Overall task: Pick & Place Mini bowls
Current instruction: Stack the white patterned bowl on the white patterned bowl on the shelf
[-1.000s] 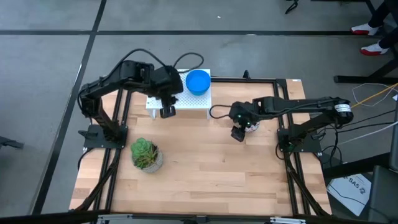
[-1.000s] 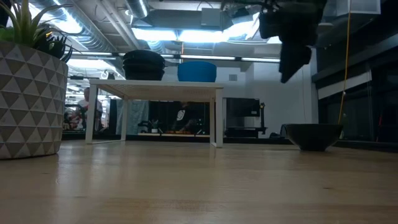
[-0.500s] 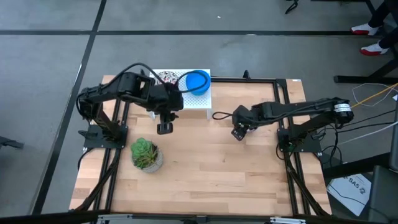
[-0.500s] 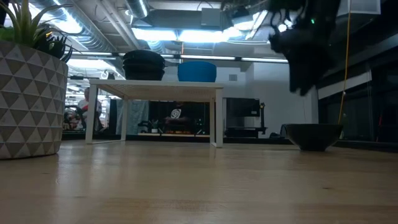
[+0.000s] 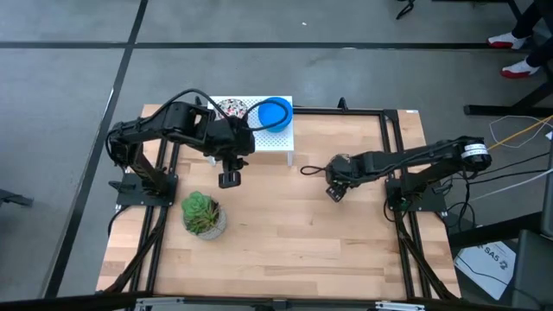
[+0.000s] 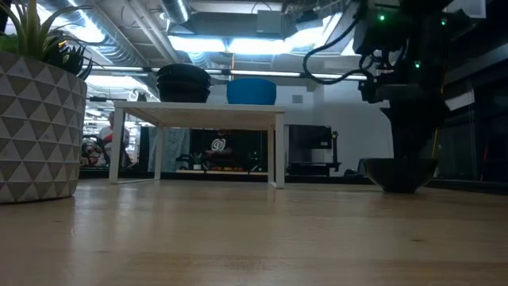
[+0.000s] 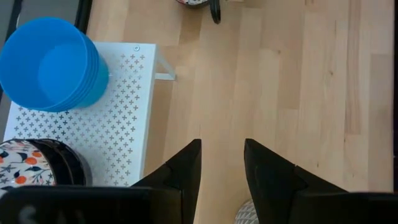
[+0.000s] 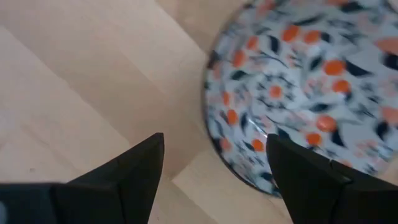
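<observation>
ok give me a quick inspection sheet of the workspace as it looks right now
surface: wooden table, bare at the front
job's things: blue bowls and a floral bowl on the white perforated stand; a second floral bowl on the table under the right arm
clutter: potted succulent front left
grippers: left gripper open, over bare wood beside the stand, holding nothing; right gripper open, straddling the table bowl's rim
cables: black cable looping over the stand; yellow wire at right
surroundings: a person's red-and-white shoes on the grey floor
</observation>
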`<state>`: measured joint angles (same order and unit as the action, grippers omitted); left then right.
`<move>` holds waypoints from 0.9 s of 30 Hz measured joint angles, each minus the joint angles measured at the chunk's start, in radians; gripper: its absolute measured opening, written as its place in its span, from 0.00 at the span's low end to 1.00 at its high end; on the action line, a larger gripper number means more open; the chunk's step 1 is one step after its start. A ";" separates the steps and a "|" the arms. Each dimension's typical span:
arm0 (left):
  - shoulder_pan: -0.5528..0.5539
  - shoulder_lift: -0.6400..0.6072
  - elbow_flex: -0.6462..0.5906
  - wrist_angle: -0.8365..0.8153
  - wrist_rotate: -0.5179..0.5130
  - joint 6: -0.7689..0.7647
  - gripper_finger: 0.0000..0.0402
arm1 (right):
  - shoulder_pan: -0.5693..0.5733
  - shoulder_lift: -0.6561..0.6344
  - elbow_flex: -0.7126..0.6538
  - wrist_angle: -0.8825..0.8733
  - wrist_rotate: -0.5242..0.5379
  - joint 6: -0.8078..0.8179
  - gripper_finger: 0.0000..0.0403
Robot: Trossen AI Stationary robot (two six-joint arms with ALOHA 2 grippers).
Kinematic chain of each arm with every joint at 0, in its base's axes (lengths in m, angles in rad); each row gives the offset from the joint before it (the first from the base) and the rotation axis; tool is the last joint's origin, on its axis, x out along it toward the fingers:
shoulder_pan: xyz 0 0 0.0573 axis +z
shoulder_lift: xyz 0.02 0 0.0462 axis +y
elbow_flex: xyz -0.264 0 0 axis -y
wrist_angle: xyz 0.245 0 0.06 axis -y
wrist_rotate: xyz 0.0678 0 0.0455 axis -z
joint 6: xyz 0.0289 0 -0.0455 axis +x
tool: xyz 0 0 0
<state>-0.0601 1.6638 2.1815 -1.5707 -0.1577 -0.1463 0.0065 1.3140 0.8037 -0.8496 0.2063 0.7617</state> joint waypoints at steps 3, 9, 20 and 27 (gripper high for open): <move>0.000 0.000 0.000 0.004 0.000 -0.001 0.29 | 0.011 0.000 -0.035 0.041 -0.007 -0.018 0.70; 0.000 0.000 0.000 0.004 0.000 -0.001 0.29 | 0.018 0.000 -0.052 0.045 0.008 -0.034 0.60; 0.000 0.000 0.000 0.004 -0.005 -0.006 0.29 | 0.018 -0.001 -0.048 0.051 0.021 -0.003 0.06; 0.000 0.000 0.000 0.004 -0.005 -0.027 0.29 | 0.017 -0.003 -0.049 0.063 -0.018 0.014 0.05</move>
<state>-0.0601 1.6642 2.1815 -1.5668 -0.1627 -0.1735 0.0233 1.3113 0.7551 -0.7866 0.1881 0.7755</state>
